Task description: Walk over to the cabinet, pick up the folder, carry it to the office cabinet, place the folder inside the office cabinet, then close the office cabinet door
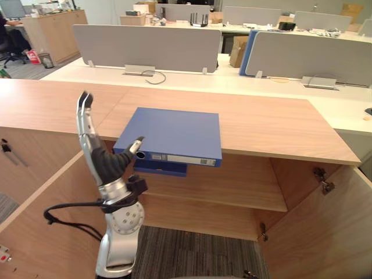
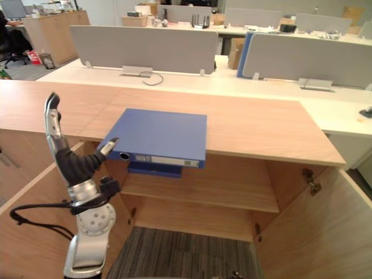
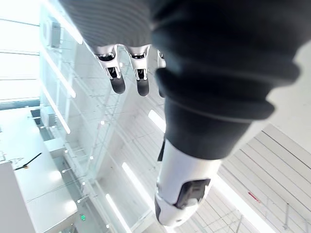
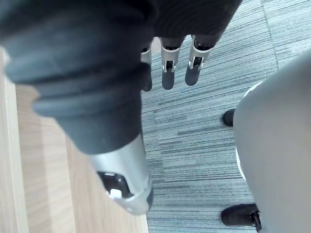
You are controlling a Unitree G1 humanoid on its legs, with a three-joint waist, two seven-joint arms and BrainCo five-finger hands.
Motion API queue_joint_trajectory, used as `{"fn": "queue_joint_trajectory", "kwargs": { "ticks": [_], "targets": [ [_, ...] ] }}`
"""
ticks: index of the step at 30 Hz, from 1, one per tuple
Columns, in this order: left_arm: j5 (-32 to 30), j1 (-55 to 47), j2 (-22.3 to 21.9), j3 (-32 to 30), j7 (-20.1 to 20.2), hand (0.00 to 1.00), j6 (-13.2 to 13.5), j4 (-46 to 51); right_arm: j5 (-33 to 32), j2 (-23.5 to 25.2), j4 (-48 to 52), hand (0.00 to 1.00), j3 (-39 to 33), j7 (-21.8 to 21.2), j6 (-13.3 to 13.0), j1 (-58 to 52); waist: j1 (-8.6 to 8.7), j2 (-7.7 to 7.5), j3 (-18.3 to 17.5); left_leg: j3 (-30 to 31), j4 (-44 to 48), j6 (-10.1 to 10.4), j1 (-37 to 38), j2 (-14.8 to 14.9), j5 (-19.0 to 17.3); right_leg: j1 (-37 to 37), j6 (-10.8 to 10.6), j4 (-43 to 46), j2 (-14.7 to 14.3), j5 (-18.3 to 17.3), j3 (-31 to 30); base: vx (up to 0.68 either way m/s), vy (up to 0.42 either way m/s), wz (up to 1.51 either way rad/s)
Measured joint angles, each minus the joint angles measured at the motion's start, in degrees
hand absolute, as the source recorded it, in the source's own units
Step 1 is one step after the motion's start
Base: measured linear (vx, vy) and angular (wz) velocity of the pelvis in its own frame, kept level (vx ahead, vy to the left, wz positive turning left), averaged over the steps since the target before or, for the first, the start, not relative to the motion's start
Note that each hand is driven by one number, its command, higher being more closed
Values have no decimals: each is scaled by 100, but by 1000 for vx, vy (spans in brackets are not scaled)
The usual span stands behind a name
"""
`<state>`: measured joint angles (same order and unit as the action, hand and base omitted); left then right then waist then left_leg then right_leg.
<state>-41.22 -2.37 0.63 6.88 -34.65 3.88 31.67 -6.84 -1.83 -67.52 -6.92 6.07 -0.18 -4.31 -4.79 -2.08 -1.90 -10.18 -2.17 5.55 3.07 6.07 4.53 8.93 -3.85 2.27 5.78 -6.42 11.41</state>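
Seen from the head, the blue folder [image 1: 171, 135] lies flat on the cabinet top [image 1: 273, 125], its spine overhanging the open front. The left hand [image 1: 107, 161] stands raised beside it, fingers straight and holding nothing, with its thumb tip by the folder's near corner. Its wrist view shows those fingers extended toward the ceiling [image 3: 272, 160]. The right hand [image 4: 167, 73] hangs loose-fingered and empty over the carpet [image 4: 204, 126].

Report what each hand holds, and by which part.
Nothing held. Left hand open, fingers straight, thumb beside the blue folder's front corner; right hand hangs open over the carpet.
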Motion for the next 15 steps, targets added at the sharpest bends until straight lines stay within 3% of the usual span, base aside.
{"fn": "queue_joint_trajectory", "kwargs": {
  "ticks": [7, 11, 15],
  "targets": [
    [-920, 226, 125, 375, 25, 0, -13, -810, 138, -29, -320, 0, -22, 29, -43, 177, 77, 27, -54, -1, -56, -17, 4, -18, 14, -45, 3, 2, -1, 1, -70, -3, 5, -1],
    [-1113, 397, 500, 509, 232, 0, -32, -1746, 163, -79, -308, 0, -16, 26, -43, 253, 133, 111, -23, 12, -280, -29, 94, -38, 143, -85, 40, 14, -19, 25, -78, -7, 6, -1],
    [-1135, 397, 721, 506, 344, 0, -39, -2086, 307, -130, -303, 0, 29, 23, -45, 267, 152, 169, 27, 27, -283, -31, 94, -67, 144, -88, 45, 0, 3, 28, -79, -11, 16, 0]
  ]
}}
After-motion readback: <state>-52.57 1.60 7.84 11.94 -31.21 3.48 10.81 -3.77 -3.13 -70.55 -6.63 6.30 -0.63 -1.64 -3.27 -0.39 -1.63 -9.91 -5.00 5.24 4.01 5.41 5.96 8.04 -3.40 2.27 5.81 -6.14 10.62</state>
